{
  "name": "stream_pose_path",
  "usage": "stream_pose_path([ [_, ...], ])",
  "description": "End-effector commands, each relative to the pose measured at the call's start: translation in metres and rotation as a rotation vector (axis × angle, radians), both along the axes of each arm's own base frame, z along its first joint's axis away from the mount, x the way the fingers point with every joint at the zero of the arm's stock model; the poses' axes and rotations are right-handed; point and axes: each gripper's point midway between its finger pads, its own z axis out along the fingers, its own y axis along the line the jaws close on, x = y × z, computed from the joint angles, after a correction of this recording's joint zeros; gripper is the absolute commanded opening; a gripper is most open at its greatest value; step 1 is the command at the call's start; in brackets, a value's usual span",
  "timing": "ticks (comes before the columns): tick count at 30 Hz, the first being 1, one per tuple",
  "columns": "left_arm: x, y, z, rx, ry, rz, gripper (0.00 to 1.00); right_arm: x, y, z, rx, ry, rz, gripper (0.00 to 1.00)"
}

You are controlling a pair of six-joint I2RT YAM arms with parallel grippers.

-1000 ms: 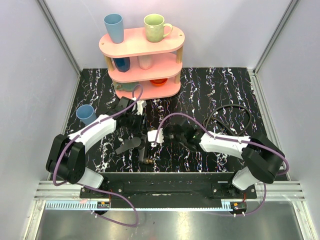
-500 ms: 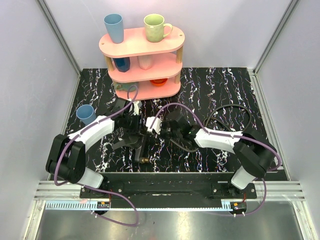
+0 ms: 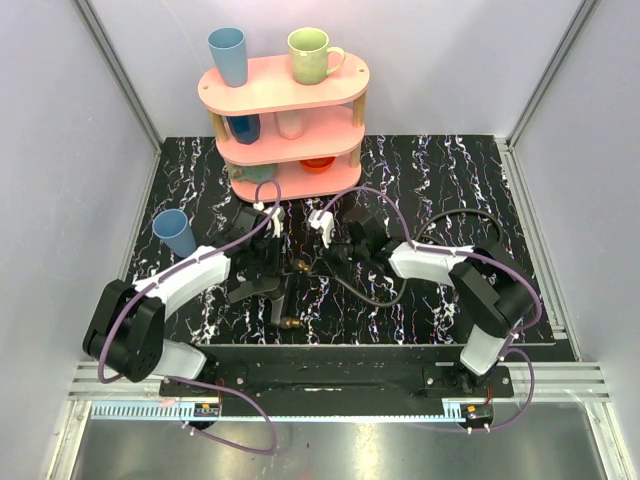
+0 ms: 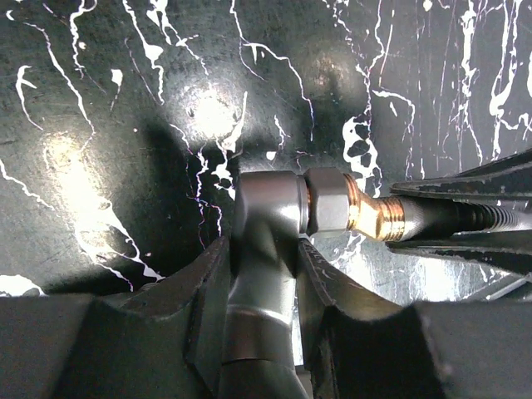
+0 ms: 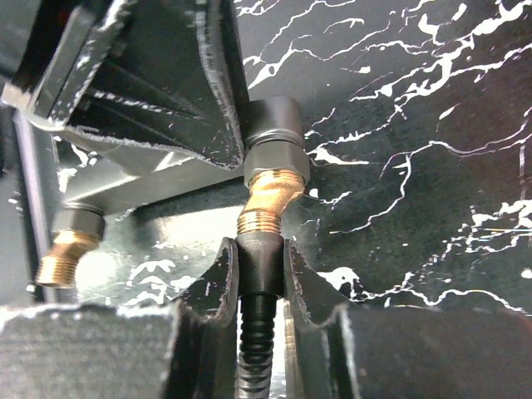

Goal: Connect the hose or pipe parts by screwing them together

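Both arms are still over mid tabletop (image 3: 450,180), near the pink shelf (image 3: 280,95). Hose (image 5: 256,349) slack loops off R. L claw (image 4: 262,258) clamped on grey nozzle (image 4: 266,208). R claw (image 5: 259,258) just narrowed, now gripping hose end. Black end (image 5: 268,195) sits at nozzle's brass fitting, cocked. I'd straighten it before threading.

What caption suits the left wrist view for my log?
Left gripper clamps the grey nozzle piece; right gripper holds the black hose end against its brass fitting.
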Motion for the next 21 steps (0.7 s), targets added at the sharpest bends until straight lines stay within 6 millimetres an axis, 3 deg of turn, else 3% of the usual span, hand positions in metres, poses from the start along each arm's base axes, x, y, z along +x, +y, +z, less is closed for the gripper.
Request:
stream_pose_path([
  [1,0.010,-0.062,0.060,-0.317,-0.162,-0.074,0.00,-0.001,0.044,0.076,0.290,0.116,0.079,0.00],
  [6,0.013,-0.059,0.057,-0.319,-0.181,-0.031,0.00,0.012,0.039,0.076,0.370,0.345,-0.021,0.00],
  [16,0.015,-0.061,0.066,-0.381,-0.227,-0.009,0.00,0.027,0.041,0.092,0.546,0.570,-0.168,0.00],
  [18,0.015,-0.060,0.070,-0.396,-0.243,0.005,0.00,0.028,0.039,0.110,0.644,0.640,-0.174,0.00],
  [19,0.015,-0.061,0.072,-0.402,-0.249,0.003,0.00,0.028,0.037,0.105,0.659,0.675,-0.176,0.00],
  [21,0.013,-0.063,0.075,-0.421,-0.248,-0.008,0.00,0.024,0.037,0.120,0.732,0.717,-0.132,0.00],
])
